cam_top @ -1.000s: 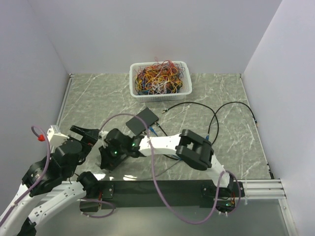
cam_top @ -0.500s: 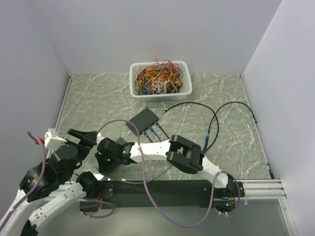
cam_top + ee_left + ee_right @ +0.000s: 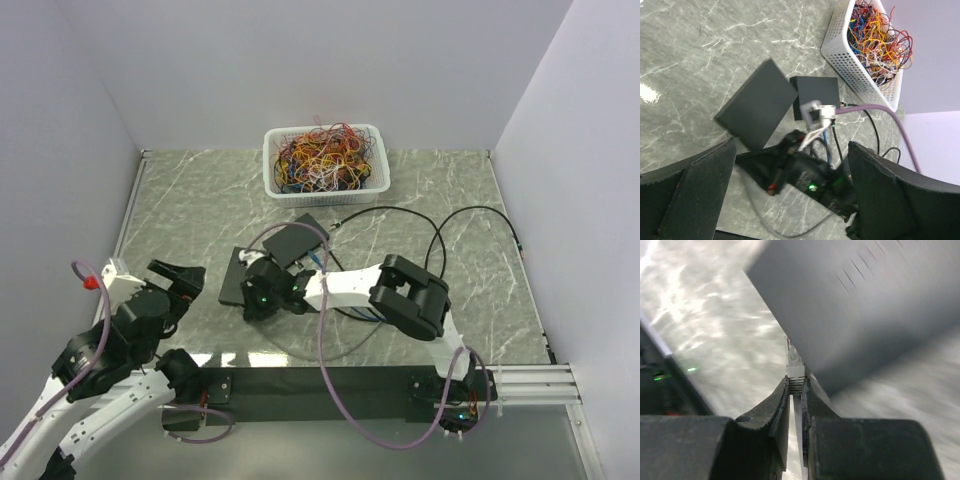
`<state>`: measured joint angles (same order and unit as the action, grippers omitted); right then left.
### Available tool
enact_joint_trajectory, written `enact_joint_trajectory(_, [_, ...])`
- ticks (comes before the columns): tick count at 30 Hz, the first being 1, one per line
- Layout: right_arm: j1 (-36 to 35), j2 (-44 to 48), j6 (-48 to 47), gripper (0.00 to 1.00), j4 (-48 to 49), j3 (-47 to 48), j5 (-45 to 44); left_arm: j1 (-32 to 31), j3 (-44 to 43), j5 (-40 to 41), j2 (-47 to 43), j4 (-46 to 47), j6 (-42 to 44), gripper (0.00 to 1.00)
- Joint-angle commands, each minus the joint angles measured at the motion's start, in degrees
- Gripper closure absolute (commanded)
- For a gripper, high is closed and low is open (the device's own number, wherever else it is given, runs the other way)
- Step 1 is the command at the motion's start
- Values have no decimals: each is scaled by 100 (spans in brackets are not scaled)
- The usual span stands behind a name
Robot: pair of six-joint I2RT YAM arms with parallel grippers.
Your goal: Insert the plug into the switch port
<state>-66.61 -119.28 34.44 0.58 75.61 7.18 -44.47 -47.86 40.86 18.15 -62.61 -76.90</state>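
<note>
- Nearest, the left tool [image 3: 178,278] hovers over the bench [image 3: 180,200] at the near left, its fingers spread wide and holding nothing.
- Just beyond it, the right tool [image 3: 796,386] has its fingers almost together, pinching the rear end of the plug [image 3: 793,366].
- The plug's long axis runs in line with those fingers. Its clear tip points straight away from the tool, towards the near dark box [image 3: 234,278].
- In the right wrist view the tip sits just beside that box's edge; I cannot tell whether it touches.
- Farther back lies a second dark box [image 3: 297,240], with blue cables [image 3: 316,264] at its near side.
- Farthest, a white basket [image 3: 330,195] of tangled wires stands by the back wall.
</note>
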Motion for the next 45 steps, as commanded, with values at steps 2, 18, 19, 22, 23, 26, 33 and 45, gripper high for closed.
enact_joint_trajectory(2, [104,458,-411,100,-436,-354,-692,-18,197,-25,145,486,211,1])
enact_joint_trajectory(18, [182,2287,-1211,100,-1340,-1084,-1764,52,1147,616,1626,2648,1037,1])
enact_joint_trajectory(19, [244,2209,-1272,100,-1393,-1058,-1773,139,1086,607,1821,2927,1141,1])
enact_joint_trajectory(22, [429,1962,-1343,100,-1604,-874,-1773,1156,1024,-390,2560,3516,1931,1])
enact_joint_trajectory(23, [464,1901,-1369,100,-1718,-769,-1773,1534,1067,-838,2692,4049,2351,1])
enact_joint_trajectory(26, [570,1725,-1439,100,-1815,-601,-1755,2731,1340,-2255,3053,4869,2810,1])
enact_joint_trajectory(33, [763,1295,-1571,100,-1947,-144,-1421,3988,1446,-3777,4722,6284,3427,1])
enact_joint_trajectory(45, [834,486,-1616,100,-2079,717,-929,4130,1296,-5395,6903,7939,4104,1])
